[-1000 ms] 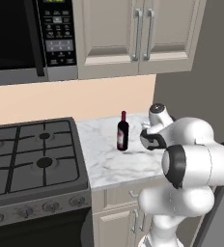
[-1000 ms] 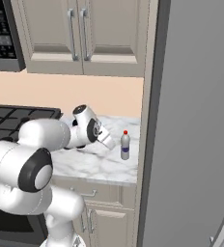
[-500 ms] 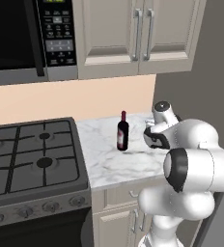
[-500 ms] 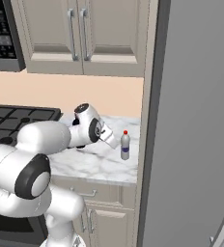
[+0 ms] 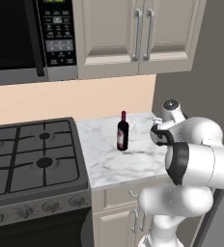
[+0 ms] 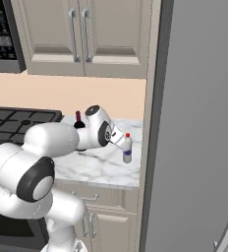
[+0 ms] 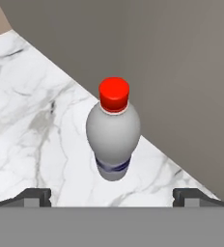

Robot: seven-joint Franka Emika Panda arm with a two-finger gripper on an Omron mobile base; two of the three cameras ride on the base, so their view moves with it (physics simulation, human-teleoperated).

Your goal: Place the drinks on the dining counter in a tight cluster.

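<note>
Left base view: we see the white arm folded low over the short grey-veined marble worktop (image 5: 109, 159), beside a dark glass wine bottle (image 5: 123, 131) standing upright. Right base view: the wrist points at a small pale plastic bottle with red cap (image 6: 128, 148) near the grey wall panel (image 6: 194, 123). Hand view: the gripper (image 7: 112, 197) is spread wide, holding nothing, its fingertips (image 7: 34, 195) flanking that bottle.

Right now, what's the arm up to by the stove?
The open gripper is lined up on the small pale bottle, red-capped and upright on the marble worktop beside the grey side wall. Nothing is held. The dark wine bottle stands untouched nearer the stove.
</note>
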